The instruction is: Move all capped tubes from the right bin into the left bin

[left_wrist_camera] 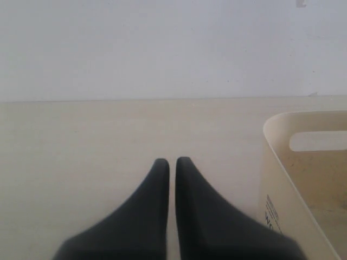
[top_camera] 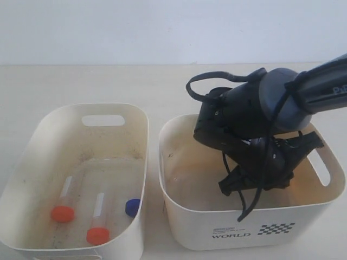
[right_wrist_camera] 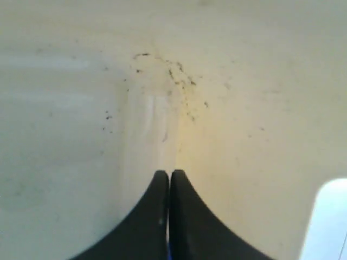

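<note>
Three capped tubes lie on the floor of the plain left bin (top_camera: 142, 157): two with orange-red caps (top_camera: 62, 213) (top_camera: 97, 235) and one with a blue cap (top_camera: 132, 207). My right gripper (top_camera: 226, 187) reaches down inside the right bin (top_camera: 244, 222), the one printed "WORLD". In the right wrist view this gripper (right_wrist_camera: 169, 173) is shut close to the bin's stained floor. A thin blue sliver (right_wrist_camera: 169, 253) shows deep between its fingers; the rest of that tube is hidden. My left gripper (left_wrist_camera: 172, 161) is shut on nothing, above bare table.
The two bins stand side by side with a narrow gap between them. In the left wrist view a cream bin wall (left_wrist_camera: 282, 179) with small print stands close beside the left gripper. Pale tabletop (top_camera: 108, 81) stretches behind the bins to the wall.
</note>
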